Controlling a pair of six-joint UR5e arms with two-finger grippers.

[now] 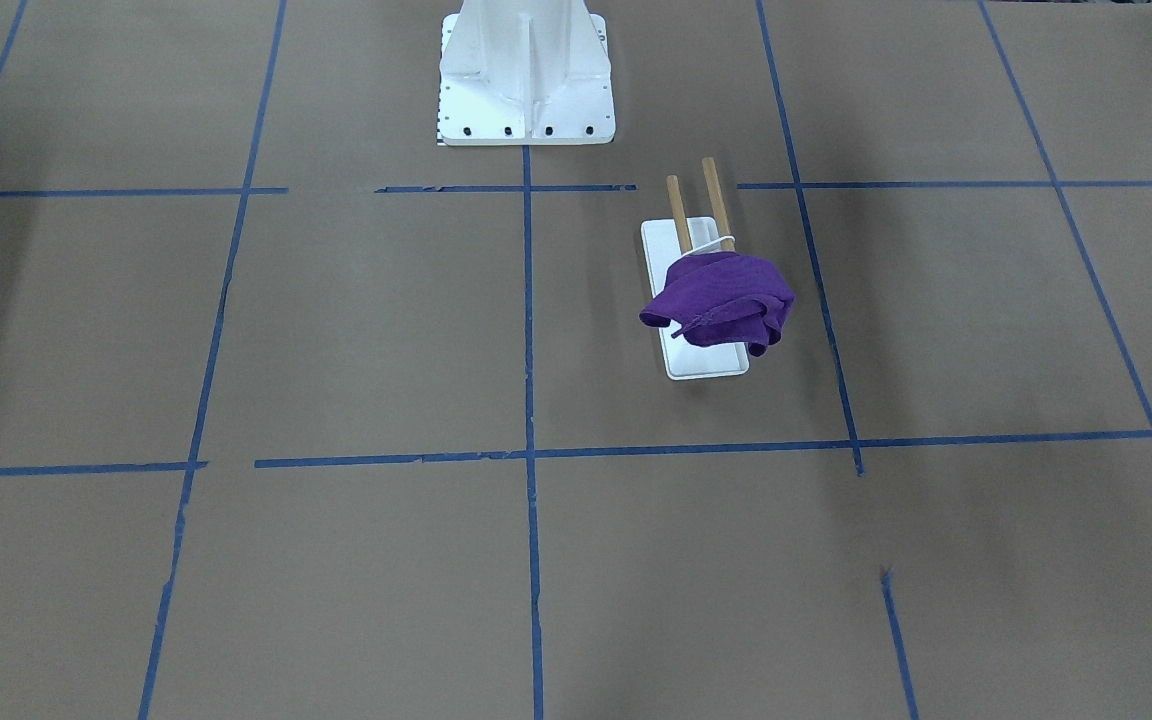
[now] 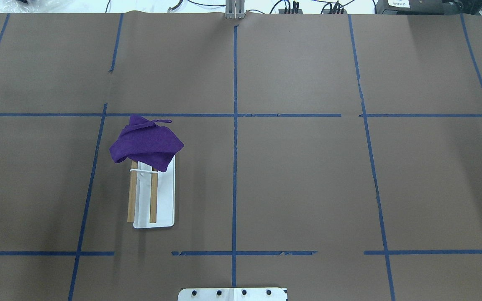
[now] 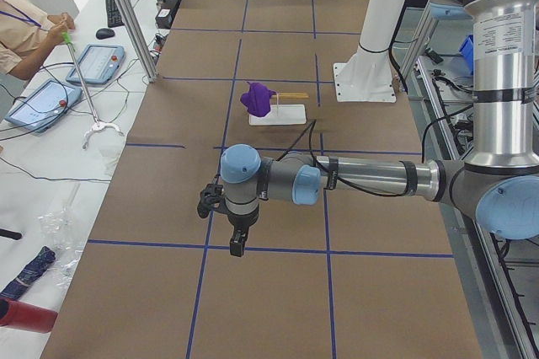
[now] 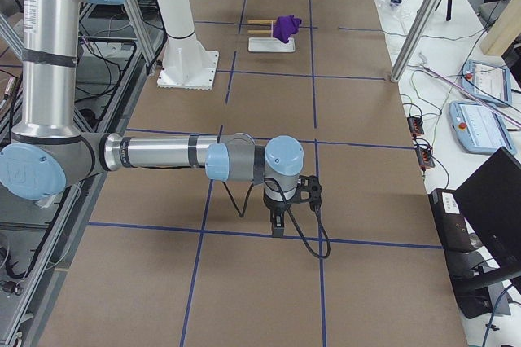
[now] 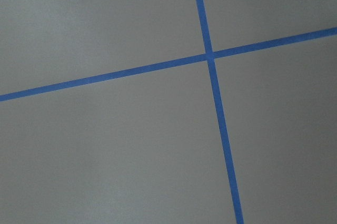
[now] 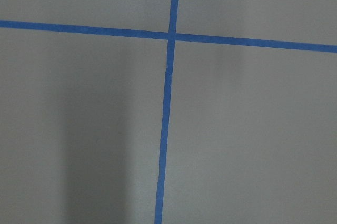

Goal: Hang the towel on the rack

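A brown paper-covered table (image 2: 308,188), marked into big squares by blue tape lines (image 2: 234,167), is stretching wide on every side. Its far edge is meeting a strip of cables in the overhead view, and its near edge is carrying the white bolted robot pedestal (image 1: 526,90).

The rack, a small white rectangular tray-like base (image 2: 165,200) bearing two parallel light-brown wooden dowels (image 2: 153,196), is sitting on the robot's left half of the table, one square in from the centre line. A crumpled purple cloth towel (image 2: 147,142) is draping in a bunch over the far ends of the dowels, past the thin white bracket (image 2: 142,170), and is spilling over the far end of the base. Its small loop is sticking out toward the right.

The left gripper (image 3: 238,245) is pointing down over a tape line at the table's left end, well apart from the rack. The right gripper (image 4: 278,229) is doing the same at the right end. Both have their jaws open, and nothing is visibly held. Both wrist cameras are showing only paper and crossing tape.

Beside the table's far long edge, grey metal frame posts (image 3: 126,13) are standing, and an operator (image 3: 25,30) is sitting near blue-edged control tablets (image 3: 38,104).
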